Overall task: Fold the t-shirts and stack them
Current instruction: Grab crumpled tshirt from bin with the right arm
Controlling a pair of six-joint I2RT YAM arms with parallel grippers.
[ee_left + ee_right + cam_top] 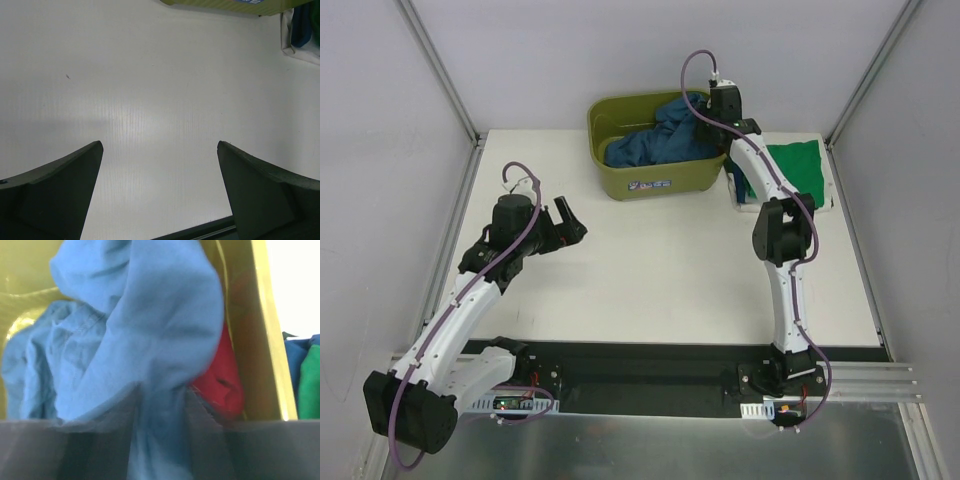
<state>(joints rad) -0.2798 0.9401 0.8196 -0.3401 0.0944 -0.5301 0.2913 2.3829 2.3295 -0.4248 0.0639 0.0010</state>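
Right tool [162, 405] is down at the right end of the olive tub [650, 182], which sits at the back of the desk [650, 270]. In the right wrist view a fat bunch of the teal-blue t-shirt [145, 325] runs straight between its fingers [205, 435]. The fingers are blurry, but the cloth narrows right where they meet it, so I'd call that pinching the tee. The rest of that shirt is a crumpled heap in the tub, with part of it pulled up toward the tool.

The red t-shirt [220, 382] is in the tub too (only a wad of it shows, jammed between the blue cloth and the tub's right wall).

The bright green t-shirt [798, 165] is outside the tub, lying flat just beside its right end, on something white at the back right of the desk. There's a darker blue bit of cloth along its left edge, can't tell what that belongs to.

Left tool [565, 218] is well apart from all this, hanging over bare desk on the left with its jaws spread wide and nothing between them.
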